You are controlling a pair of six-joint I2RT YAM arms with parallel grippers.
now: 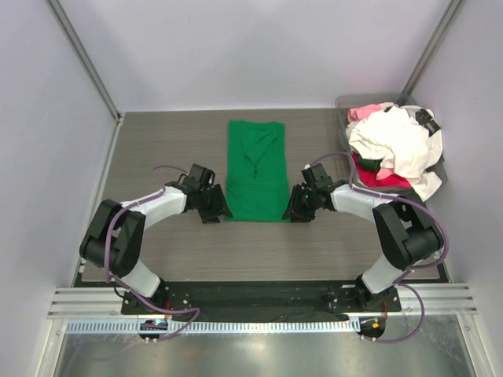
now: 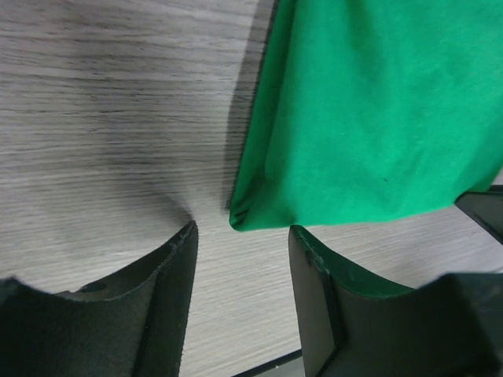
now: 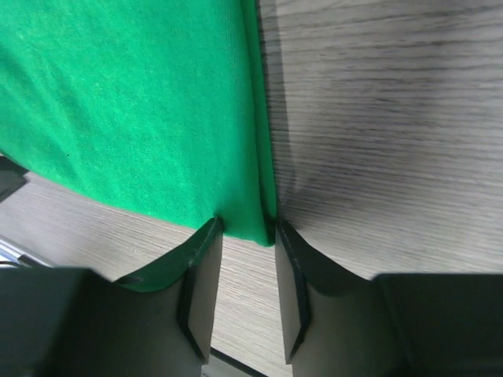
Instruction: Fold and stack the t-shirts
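The bright green t-shirt [image 1: 255, 169] lies flat on the table, folded into a long narrow strip. My left gripper [image 1: 214, 206] is at its near left corner. In the left wrist view the jaws are open, and the shirt's corner [image 2: 259, 212] lies just beyond the gap between the tips, untouched. My right gripper [image 1: 299, 206] is at the near right corner. In the right wrist view its jaws are open with a narrower gap, and the shirt's corner [image 3: 247, 224] lies between the fingertips [image 3: 206, 236]. White [image 1: 397, 141], pink [image 1: 365, 112] and red [image 1: 385, 179] shirts are piled at the right.
A clear plastic bin [image 1: 343, 106] at the back right holds the pile of shirts, which spills over its rim. Grey walls close off the wood-grain table [image 1: 173, 149] at left, back and right. The arm bases sit at the near edge.
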